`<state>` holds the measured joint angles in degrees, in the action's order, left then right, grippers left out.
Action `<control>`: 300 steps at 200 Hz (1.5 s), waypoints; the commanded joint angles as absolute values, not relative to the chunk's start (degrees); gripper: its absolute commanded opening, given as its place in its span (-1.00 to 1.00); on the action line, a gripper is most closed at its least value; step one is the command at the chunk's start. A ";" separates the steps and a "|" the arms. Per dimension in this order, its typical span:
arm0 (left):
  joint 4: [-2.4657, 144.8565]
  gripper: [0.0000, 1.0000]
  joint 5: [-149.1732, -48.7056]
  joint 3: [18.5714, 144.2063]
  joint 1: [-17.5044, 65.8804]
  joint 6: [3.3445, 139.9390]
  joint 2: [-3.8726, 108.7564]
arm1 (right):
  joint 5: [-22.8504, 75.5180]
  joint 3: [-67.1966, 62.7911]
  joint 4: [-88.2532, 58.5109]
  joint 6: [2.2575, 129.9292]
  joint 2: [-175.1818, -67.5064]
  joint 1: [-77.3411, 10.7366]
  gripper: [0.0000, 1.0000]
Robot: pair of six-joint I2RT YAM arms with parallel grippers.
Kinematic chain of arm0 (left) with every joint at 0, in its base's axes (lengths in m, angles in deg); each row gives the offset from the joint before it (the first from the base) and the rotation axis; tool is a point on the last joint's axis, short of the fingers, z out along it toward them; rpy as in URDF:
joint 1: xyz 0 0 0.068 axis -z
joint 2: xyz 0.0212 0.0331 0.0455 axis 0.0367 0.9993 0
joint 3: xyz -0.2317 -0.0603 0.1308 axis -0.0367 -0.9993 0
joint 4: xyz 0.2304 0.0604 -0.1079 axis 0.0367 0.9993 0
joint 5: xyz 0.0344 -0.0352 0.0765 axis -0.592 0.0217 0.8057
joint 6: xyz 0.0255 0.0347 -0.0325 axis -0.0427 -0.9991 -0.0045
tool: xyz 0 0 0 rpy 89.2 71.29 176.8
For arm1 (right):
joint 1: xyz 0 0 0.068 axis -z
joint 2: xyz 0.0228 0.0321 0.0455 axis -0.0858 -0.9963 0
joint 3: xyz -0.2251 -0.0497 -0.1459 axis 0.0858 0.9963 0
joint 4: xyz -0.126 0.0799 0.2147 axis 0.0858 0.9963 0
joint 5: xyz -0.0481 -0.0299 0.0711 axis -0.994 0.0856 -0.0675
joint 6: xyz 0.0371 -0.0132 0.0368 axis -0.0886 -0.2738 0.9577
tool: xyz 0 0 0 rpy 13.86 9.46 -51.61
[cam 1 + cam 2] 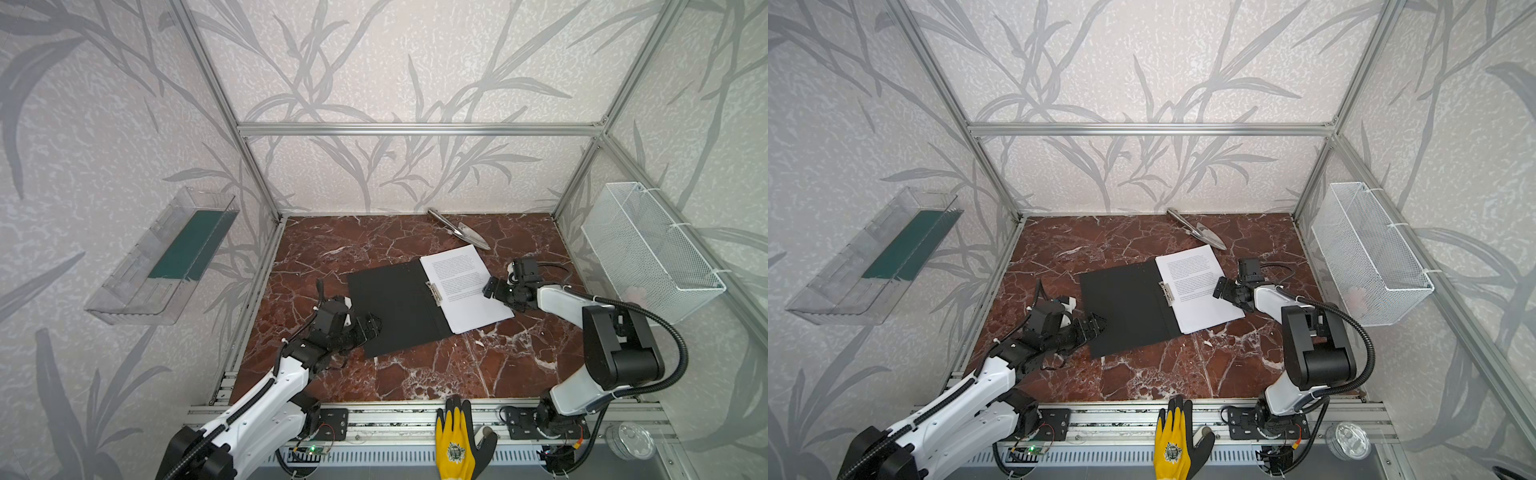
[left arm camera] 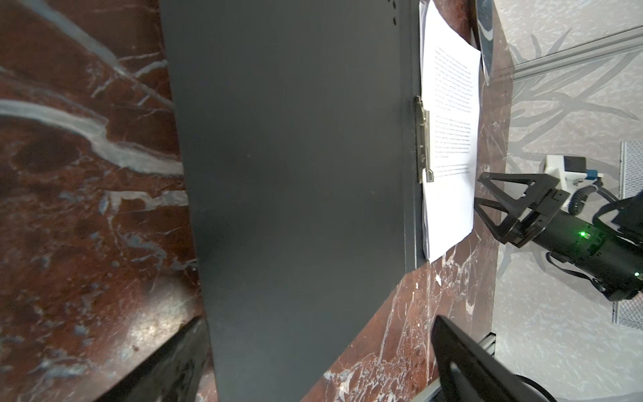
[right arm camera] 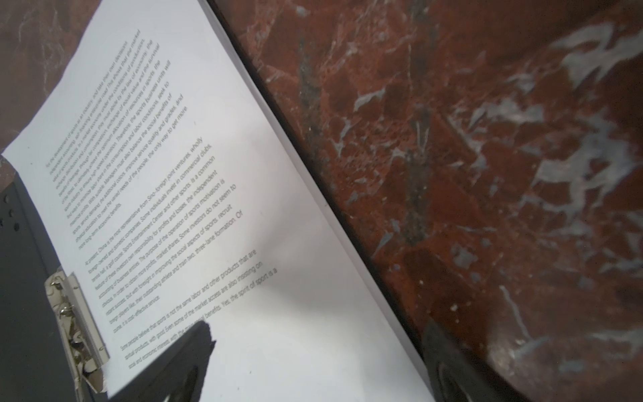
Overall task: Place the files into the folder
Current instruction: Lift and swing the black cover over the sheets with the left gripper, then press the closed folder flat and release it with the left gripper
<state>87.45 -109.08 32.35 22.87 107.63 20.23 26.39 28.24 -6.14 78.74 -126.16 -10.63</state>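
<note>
My left pincer (image 1: pixel 372 326) sits low over the red-brown marble tabletop (image 1: pixel 415 374) at the left, fingers spread wide and gripping nothing. It is at the near left corner of the thin, matte-black rectangular folder (image 1: pixel 395 307). In the left wrist view the black cover runs down between my two fingers (image 2: pixel 462 365), and I cannot tell whether either touches it. The folder lies opened flat in the middle of the table, slightly turned, its left leaf bare and dull. A small silvery metal clip (image 1: pixel 434 293) sits along the spine. Right of it the files, a stack of white paper sheets with small black print (image 1: pixel 465 286), lie on the right leaf with their inner edge at the clip. Both top views give only grey blocks of text. The right wrist view shows three separate paragraphs, the clip's bent spring parts and a thin dark rim beyond the sheets' outer edge. Both wrist views also show small holes beside the spine. At the sheets' right edge my right pincer (image 1: pixel 503 297) is spread too, holding nothing, one finger (image 3: pixel 184 365) over the paper and the other over the marble. Behind the sheets lies a silvery metal trowel (image 1: pixel 461 230).
</note>
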 commanded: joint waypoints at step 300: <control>76.18 0.96 -111.06 85.73 51.00 97.16 80.49 | 15.53 39.05 11.78 83.21 -88.60 -7.93 0.95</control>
